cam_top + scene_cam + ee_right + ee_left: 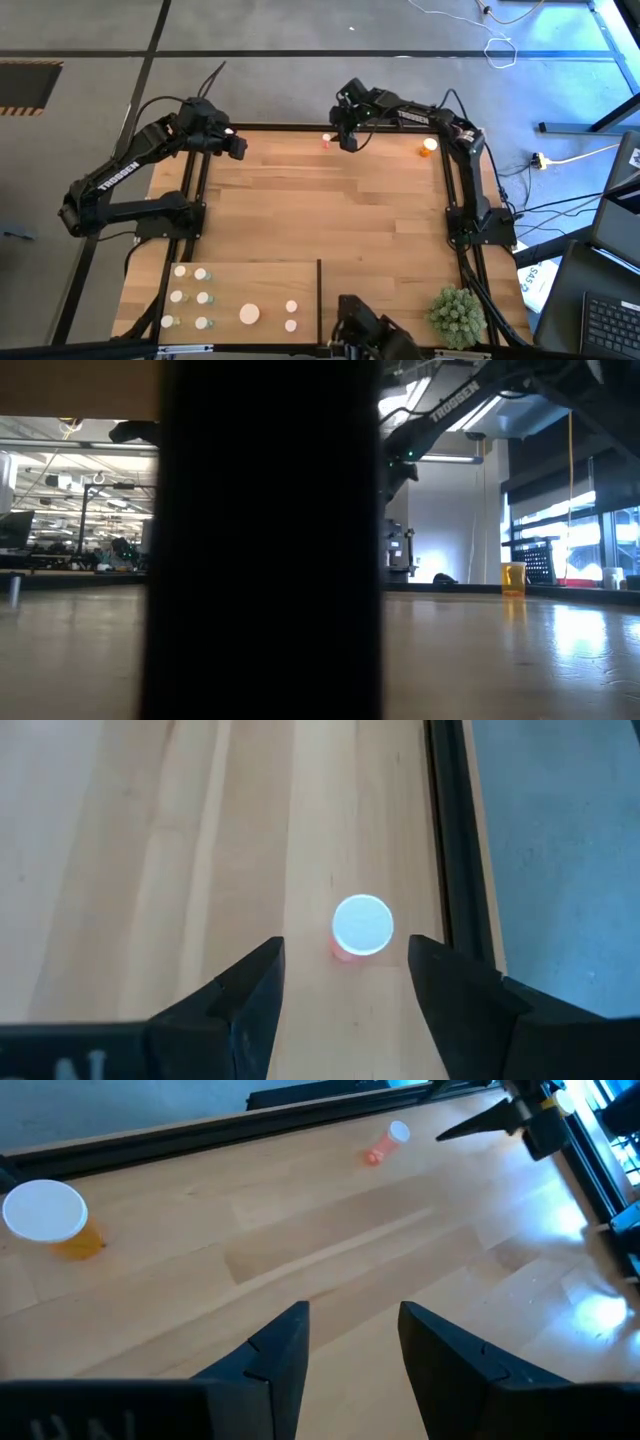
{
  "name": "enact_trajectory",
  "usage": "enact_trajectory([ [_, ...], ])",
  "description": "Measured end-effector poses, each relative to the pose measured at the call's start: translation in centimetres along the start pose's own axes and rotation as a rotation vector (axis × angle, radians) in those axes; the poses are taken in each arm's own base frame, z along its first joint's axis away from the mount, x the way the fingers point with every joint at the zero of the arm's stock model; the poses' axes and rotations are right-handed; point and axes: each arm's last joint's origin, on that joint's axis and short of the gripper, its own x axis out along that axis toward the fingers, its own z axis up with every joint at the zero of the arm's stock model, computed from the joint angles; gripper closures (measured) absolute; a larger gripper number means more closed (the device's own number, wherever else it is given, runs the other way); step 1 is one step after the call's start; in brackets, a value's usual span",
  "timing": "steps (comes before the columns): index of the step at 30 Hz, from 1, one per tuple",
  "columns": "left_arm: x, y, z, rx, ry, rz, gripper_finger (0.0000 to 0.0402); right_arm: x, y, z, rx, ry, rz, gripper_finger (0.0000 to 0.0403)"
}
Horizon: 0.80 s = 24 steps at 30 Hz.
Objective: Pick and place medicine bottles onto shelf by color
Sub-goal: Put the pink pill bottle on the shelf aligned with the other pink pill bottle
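Shelf (262,290) at near edge already carries several bottles. Far edge: right gripper (345,982), fingers apart, hovers over small pink-red bottle (361,926) close beside table rail (452,870). Risk: off-centre closing could tip it against the rail. Left gripper (352,1342) apart, waiting at far-left corner.

Even overhead light on pale planked wooden tabletop (330,215). Low view dim, backlit by bright windows, blurred black upright (265,540) blocking centre.
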Motion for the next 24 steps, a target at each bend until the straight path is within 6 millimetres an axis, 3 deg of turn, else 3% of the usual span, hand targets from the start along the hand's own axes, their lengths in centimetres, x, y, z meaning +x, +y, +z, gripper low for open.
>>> enact_trajectory([
  [10,0.0,0.0,0.0,-0.024,0.000,0.000,0.0253,2.5,-0.4,-1.3,0.002,0.024,0.017,0.0186],
  [24,0.0,0.0,0.0,-0.024,0.001,0.000,0.0253,3.2,-0.9,-1.1,-0.022,-0.020,-0.015,0.0186],
])
